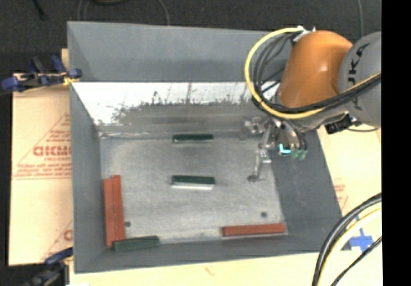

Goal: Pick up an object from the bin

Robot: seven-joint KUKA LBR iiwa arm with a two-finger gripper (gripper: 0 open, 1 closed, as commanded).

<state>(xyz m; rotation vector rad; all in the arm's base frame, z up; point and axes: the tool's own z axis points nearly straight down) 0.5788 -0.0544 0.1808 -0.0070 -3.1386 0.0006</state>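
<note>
- The gripper [258,172]: bare metal, hanging over scuffed floor near the right wall of the grey metal bin [83,169]; whether its jaws are spread or pressed together cannot be told.
- Three flat, dark green bars: centre bar [192,181], nearest the gripper but apart from it; back bar [192,139]; corner bar [136,243].
- Three long red-brown strips: two left strips [113,211]; front strip [253,230].

The bin [87,169] is grey, its floor paler and speckled with dark scuffs. Three are dark green: the mid-floor bar [192,181], the far-wall bar [192,139] and the near-left corner bar [136,243]. The left-wall blocks [114,211] and the front-right block [253,230] are brick red. The arm's cover [311,69] is orange, its cable [250,76] yellow, and the pincer [258,174] silvery.
</note>
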